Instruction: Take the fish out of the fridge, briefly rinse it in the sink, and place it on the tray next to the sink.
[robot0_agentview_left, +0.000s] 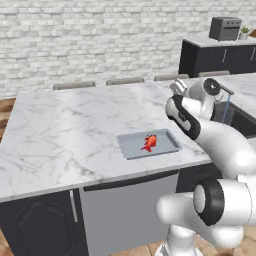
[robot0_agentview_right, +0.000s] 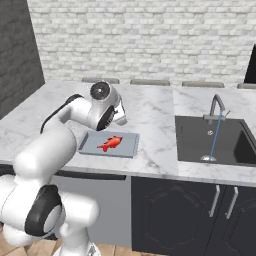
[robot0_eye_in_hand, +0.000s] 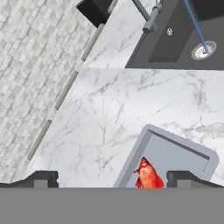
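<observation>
Fingers spread wide and empty frame the fish lying in the tray at lower right, water streaming into the sink at upper right.

the fish is bright red-orange on a light grey tray. the counter is white marble with faint grey veins. the sink at right of the right base view is dark grey, with a thin blue water stream. the wall is whitish brick; lower cabinets are near-black.
</observation>
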